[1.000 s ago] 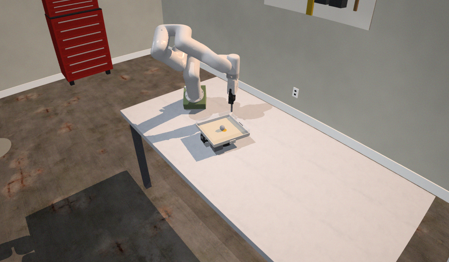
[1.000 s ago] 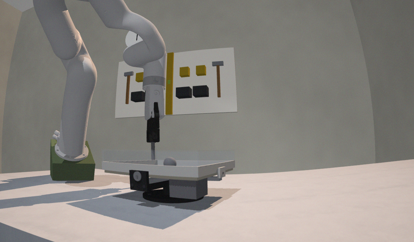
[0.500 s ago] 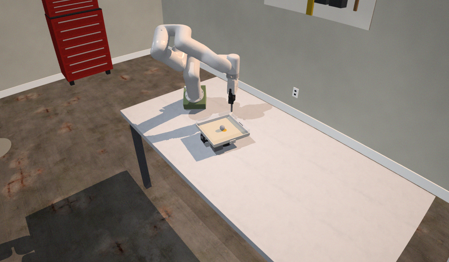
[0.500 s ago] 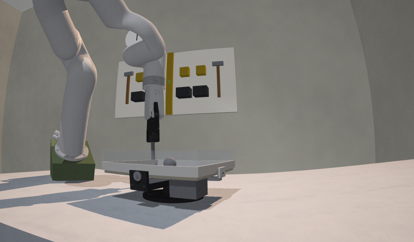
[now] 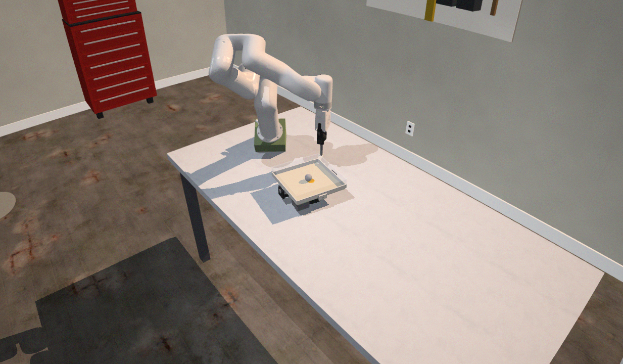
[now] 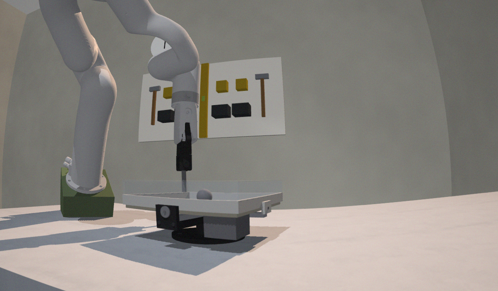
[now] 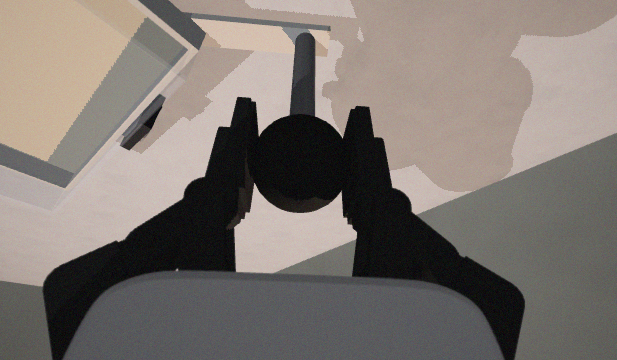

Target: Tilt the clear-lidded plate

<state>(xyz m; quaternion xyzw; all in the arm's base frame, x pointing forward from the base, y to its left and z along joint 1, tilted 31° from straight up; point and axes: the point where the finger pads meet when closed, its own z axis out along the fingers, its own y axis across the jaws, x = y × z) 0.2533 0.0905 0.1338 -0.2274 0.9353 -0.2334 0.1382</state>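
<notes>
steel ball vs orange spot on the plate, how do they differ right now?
The steel ball is grey and round, standing up off the plate floor; the orange spot is flat print. The ball covers part of the spot in the top view, so only an orange sliver shows. Both lie near the plate's middle.
</notes>
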